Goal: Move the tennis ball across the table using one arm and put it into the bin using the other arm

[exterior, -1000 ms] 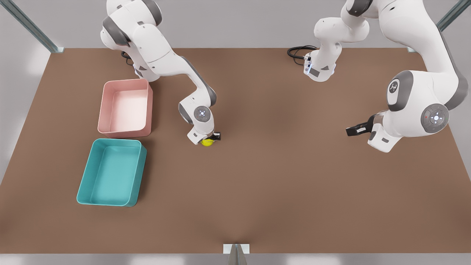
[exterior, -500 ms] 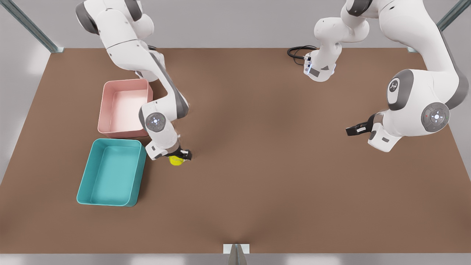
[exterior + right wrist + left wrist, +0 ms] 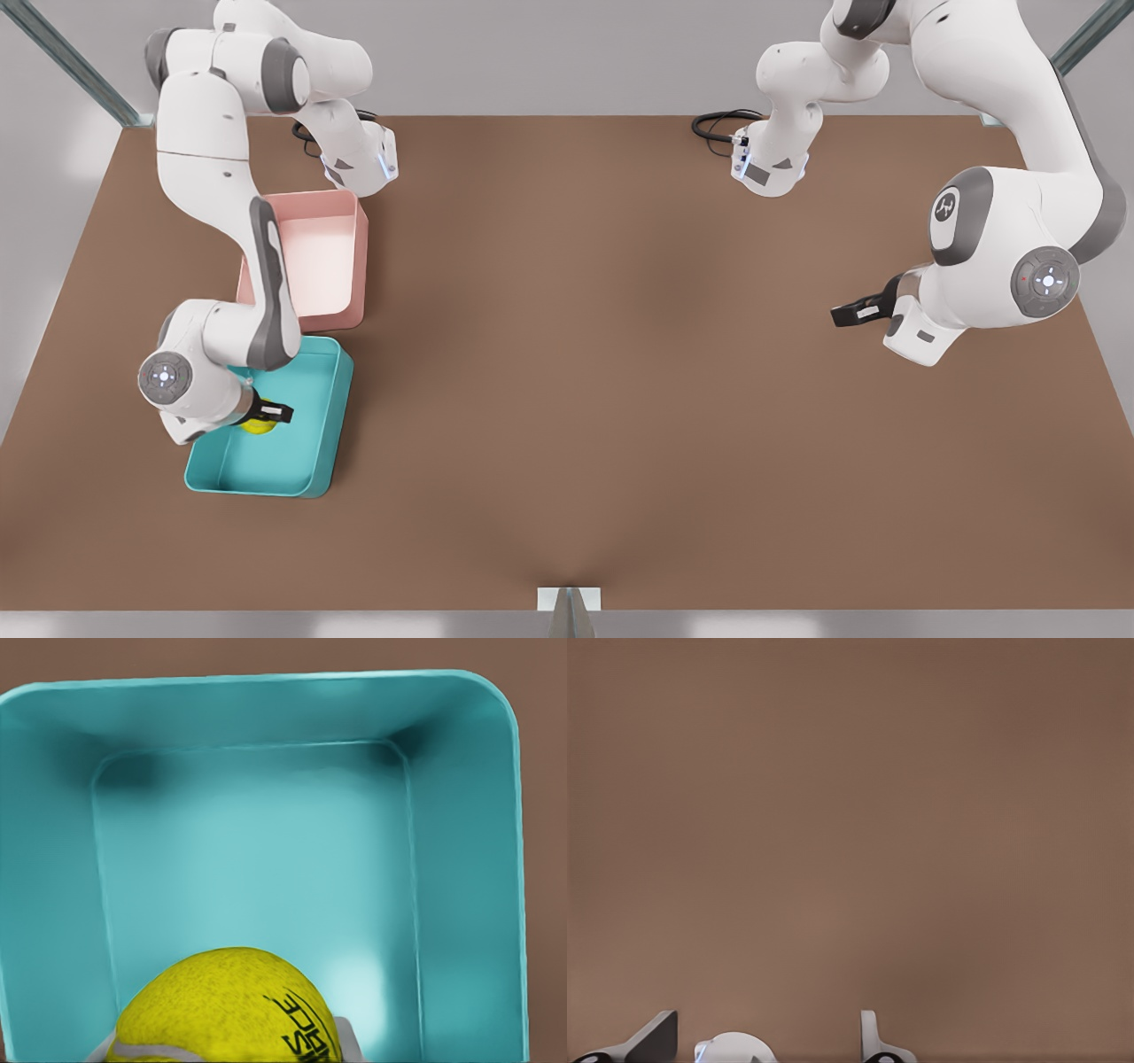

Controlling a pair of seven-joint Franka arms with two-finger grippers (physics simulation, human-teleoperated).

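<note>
While the right claw (image 3: 266,415) grips the tennis ball (image 3: 258,424) above the bin (image 3: 321,447), the left claw (image 3: 852,312) waits at 3 o'clock over the worktop (image 3: 602,399); its opening I cannot tell.

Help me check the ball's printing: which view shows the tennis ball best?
The right wrist view: the tennis ball sits close up, black lettering readable, above the teal bin. In the front view the tennis ball is a small yellow spot half hidden by the right claw. The left wrist view looks at bare table.
</note>
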